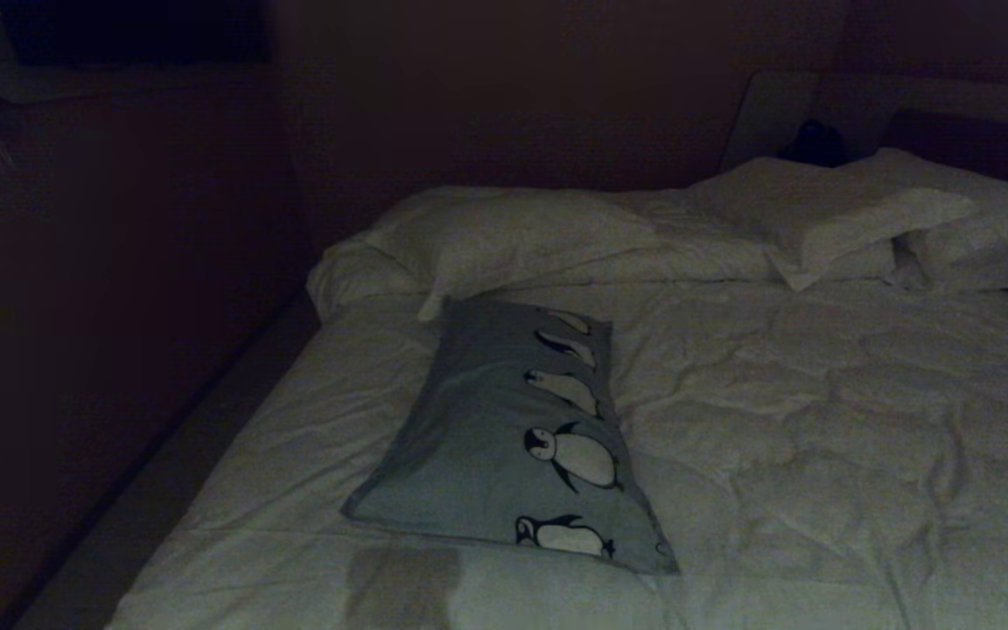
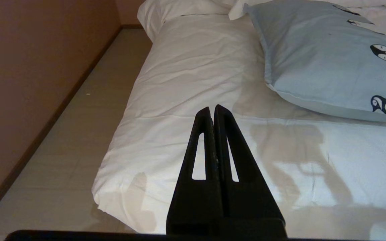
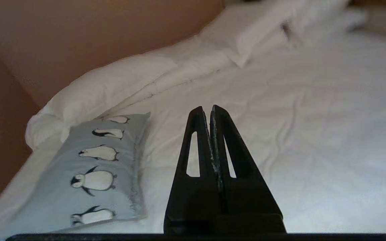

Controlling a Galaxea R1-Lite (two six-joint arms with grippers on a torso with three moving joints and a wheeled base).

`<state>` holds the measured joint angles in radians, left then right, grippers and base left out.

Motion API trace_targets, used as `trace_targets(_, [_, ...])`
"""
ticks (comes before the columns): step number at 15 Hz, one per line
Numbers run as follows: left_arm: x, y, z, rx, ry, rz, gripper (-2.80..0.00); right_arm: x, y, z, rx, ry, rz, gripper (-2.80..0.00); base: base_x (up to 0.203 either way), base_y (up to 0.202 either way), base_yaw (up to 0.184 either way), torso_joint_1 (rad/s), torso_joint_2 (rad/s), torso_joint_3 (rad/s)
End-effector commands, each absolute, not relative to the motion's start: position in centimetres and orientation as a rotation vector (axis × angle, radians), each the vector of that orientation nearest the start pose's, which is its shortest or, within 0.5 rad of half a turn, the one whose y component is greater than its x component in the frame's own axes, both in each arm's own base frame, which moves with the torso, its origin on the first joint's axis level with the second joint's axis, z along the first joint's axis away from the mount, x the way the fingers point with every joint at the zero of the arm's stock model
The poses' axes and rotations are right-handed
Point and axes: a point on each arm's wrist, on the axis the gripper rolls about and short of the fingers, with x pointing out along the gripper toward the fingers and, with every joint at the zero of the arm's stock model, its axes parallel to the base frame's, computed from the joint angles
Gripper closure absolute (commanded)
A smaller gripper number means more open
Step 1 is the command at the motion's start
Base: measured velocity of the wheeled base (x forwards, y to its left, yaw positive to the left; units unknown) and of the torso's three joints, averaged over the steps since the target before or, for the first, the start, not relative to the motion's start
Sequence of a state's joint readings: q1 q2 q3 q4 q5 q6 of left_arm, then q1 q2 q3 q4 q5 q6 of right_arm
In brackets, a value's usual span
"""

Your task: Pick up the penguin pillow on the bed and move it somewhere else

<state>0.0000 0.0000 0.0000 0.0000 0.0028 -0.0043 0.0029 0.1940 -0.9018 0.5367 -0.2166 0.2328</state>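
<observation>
Nearest us, our left gripper (image 2: 212,110) hangs above the near left corner of the bed (image 1: 819,437), its 2 fingers pressed together on nothing. Our right gripper (image 3: 206,111) hovers over the white duvet (image 3: 313,134), fingers likewise pressed together and empty, with the penguin pillow (image 1: 504,437) just beside it toward the wall side. That grey-blue pillow lies flat on the duvet along the bed's left part, penguins lining its inner edge. Beyond it sit plain white pillows (image 1: 819,219) against a dark headboard (image 1: 976,140). Left of the bed runs a strip of floor (image 2: 79,134).
</observation>
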Motion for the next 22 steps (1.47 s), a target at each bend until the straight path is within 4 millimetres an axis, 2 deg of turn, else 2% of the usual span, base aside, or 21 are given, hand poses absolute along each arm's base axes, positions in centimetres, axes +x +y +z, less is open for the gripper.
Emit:
trace_targets(1, [-2.3, 0.0, 7.5, -0.005, 0.000, 0.003, 0.00, -12.5, -0.4, 22.9, 0.116, -0.293, -0.129, 0.00, 0.000, 0.000, 0.000, 0.000, 0.00, 0.000])
trace_targets(3, [-2.3, 0.0, 7.5, -0.005, 0.000, 0.003, 0.00, -12.8, -0.2, 21.4, 0.065, -0.309, -0.057, 0.00, 0.000, 0.000, 0.000, 0.000, 0.00, 0.000])
trace_targets(7, [-2.3, 0.0, 7.5, -0.005, 0.000, 0.003, 0.00, -10.8, -0.2, 20.0, 0.013, -0.336, -0.059, 0.00, 0.000, 0.000, 0.000, 0.000, 0.00, 0.000])
trace_targets(9, [-2.3, 0.0, 7.5, -0.005, 0.000, 0.003, 0.00, -9.2, -0.2, 18.5, -0.008, -0.288, -0.058, 0.00, 0.000, 0.000, 0.000, 0.000, 0.00, 0.000])
trace_targets(12, [-2.3, 0.0, 7.5, -0.005, 0.000, 0.003, 0.00, -6.3, -0.2, 15.4, -0.024, -0.199, -0.058, 0.00, 0.000, 0.000, 0.000, 0.000, 0.00, 0.000])
trace_targets(15, [-2.3, 0.0, 7.5, -0.005, 0.000, 0.003, 0.00, -4.3, -0.1, 12.5, -0.032, -0.145, -0.048, 0.00, 0.000, 0.000, 0.000, 0.000, 0.00, 0.000])
trace_targets(17, [-2.3, 0.0, 7.5, -0.005, 0.000, 0.003, 0.00, -3.5, -0.1, 11.0, -0.035, -0.100, -0.025, 0.00, 0.000, 0.000, 0.000, 0.000, 0.00, 0.000])
trace_targets(22, [-2.3, 0.0, 7.5, -0.005, 0.000, 0.003, 0.00, -2.7, -0.1, 8.8, -0.030, -0.022, -0.016, 0.00, 0.000, 0.000, 0.000, 0.000, 0.00, 0.000])
